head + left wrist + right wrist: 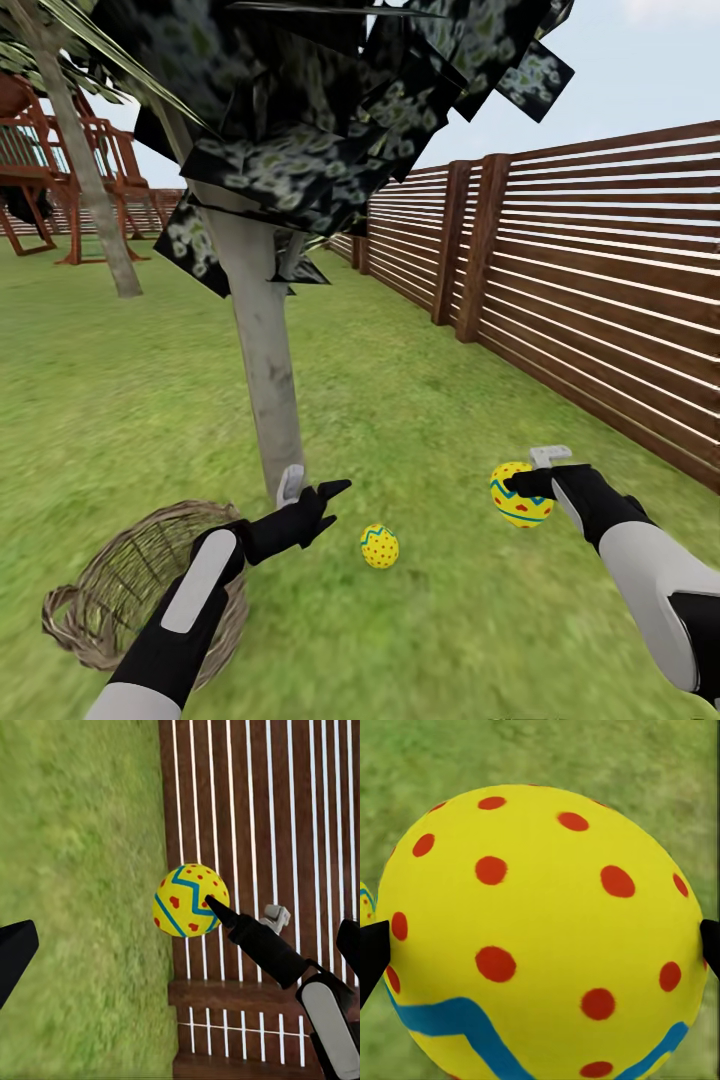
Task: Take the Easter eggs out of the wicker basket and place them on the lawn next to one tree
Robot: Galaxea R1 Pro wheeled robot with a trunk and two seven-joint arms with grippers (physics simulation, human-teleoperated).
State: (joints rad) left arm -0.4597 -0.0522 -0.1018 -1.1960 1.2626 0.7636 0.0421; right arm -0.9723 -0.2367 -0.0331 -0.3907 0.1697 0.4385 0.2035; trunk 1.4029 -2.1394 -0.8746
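Right gripper: your jaws pinch an egg — held above the lawn, right of the tree.
Left gripper: fingers spread, nothing held, by the trunk.
Second egg: on grass, near the tree.
Basket: tipped, under your left arm — inside unclear.

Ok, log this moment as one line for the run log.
right gripper: shut on Easter egg, above lawn | left gripper: open, empty | second egg: on grass near tree | wicker basket: tipped
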